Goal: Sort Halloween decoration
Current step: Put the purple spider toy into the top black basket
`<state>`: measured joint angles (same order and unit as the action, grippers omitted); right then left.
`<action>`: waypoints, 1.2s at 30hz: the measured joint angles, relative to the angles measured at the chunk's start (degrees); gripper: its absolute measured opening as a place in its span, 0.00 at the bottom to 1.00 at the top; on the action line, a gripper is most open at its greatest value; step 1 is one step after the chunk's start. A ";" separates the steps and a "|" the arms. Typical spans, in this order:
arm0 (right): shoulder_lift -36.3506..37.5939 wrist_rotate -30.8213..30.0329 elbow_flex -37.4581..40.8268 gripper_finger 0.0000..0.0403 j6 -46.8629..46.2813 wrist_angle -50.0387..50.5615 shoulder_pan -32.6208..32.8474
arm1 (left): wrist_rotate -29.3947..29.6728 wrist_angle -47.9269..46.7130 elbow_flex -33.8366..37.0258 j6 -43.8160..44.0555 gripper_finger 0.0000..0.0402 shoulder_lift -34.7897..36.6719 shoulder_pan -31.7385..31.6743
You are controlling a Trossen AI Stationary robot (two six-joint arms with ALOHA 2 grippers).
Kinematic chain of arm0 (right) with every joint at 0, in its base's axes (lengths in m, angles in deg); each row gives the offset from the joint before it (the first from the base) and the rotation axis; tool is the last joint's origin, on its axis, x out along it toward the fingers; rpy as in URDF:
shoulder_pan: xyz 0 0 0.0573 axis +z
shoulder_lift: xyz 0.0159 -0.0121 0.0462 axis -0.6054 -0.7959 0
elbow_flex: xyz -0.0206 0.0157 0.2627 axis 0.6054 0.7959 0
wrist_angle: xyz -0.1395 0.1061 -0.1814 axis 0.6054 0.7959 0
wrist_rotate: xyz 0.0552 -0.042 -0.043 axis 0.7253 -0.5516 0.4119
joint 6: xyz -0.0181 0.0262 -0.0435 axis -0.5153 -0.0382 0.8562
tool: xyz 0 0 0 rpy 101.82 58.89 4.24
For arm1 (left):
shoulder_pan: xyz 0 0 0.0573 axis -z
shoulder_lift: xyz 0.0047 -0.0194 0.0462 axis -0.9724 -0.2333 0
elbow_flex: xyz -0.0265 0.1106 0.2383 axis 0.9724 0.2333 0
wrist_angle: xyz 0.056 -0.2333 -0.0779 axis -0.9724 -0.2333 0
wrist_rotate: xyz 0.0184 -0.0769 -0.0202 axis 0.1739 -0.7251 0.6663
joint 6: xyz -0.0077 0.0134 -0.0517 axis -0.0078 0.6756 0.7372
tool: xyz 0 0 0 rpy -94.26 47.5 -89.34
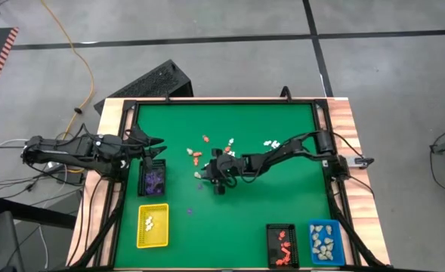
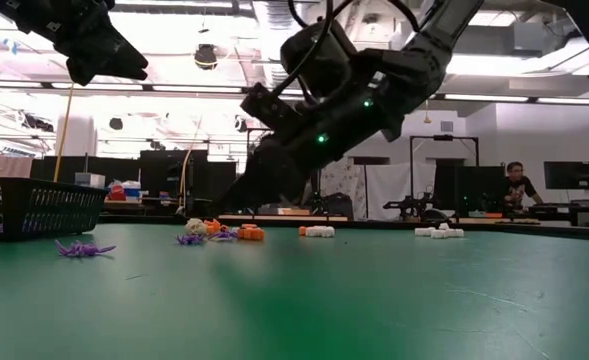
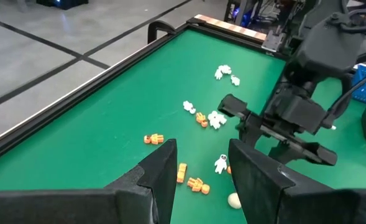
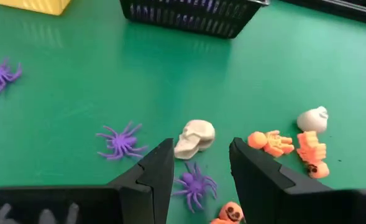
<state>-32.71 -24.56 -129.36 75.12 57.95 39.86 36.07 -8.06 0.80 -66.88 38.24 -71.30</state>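
Tiny Halloween figurines lie loose on the green table (image 1: 267,196): orange ones (image 1: 196,154), white ones (image 1: 271,143) and purple spiders (image 4: 120,142). My right gripper (image 1: 208,174) is open low over the middle of the table. Its fingers stand on either side of a purple spider (image 4: 195,184), with a cream skull (image 4: 195,137) just beyond the fingertips (image 4: 201,152). My left gripper (image 1: 160,145) is open and empty above the far end of the black tray of purple figurines (image 1: 154,180). It looks across the table at the loose figurines (image 3: 201,149).
A yellow tray (image 1: 152,225) with white figurines stands near the front left. A black tray with orange ones (image 1: 282,244) and a blue tray with cream ones (image 1: 325,242) stand at the front right. Orange skeletons (image 4: 276,143) lie beside the right fingers.
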 joint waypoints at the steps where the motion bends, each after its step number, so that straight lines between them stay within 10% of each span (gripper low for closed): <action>1: 0.00 0.20 0.00 0.43 0.00 0.47 -0.20 | 0.02 -0.02 0.00 0.00 0.33 0.00 0.02; 18: -3.10 0.69 0.00 0.40 -2.32 1.22 -2.13 | 0.25 -0.02 0.00 -0.01 0.33 0.00 0.01; 30: -3.10 -2.88 -0.11 0.04 -4.31 2.89 -2.29 | 0.24 -0.02 0.00 -0.02 0.33 0.00 0.00; 36: -2.85 -4.48 -0.02 0.01 -4.61 2.02 -1.75 | 0.24 -0.02 0.00 0.35 0.33 0.00 0.00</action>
<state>-35.56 -29.03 -129.38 70.50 59.97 38.11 36.31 -8.08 0.80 -66.54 38.24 -71.30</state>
